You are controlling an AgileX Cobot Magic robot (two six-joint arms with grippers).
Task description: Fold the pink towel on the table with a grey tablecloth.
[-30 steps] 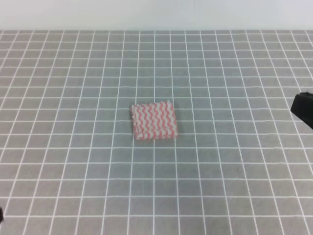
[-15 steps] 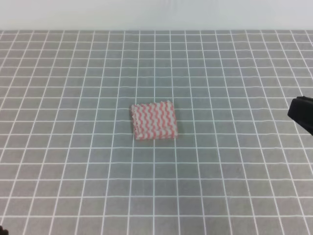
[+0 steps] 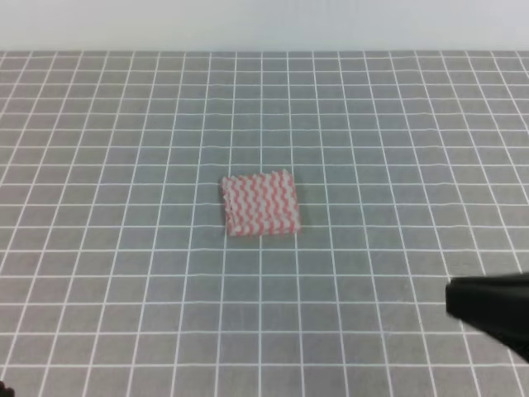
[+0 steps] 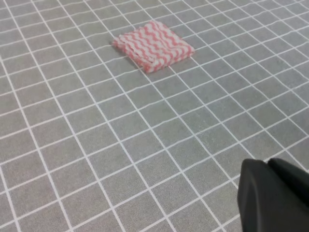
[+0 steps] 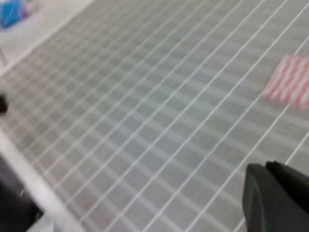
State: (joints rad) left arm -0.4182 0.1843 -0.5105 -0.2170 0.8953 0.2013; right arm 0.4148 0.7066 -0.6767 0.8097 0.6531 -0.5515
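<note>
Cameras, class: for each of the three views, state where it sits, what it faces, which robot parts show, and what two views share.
Exterior high: above the table, looking down at the towel; the right gripper shows at lower right.
Left wrist: on the left arm, looking across the grid at the towel; left gripper at bottom right.
Right wrist: blurred, looking along the table; right gripper at bottom right.
All three views share the towel.

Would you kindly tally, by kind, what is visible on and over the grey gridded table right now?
Towels: 1, pink towel, folded, on the table
Pincers: 2, right pincer, left pincer
Total: 3
</note>
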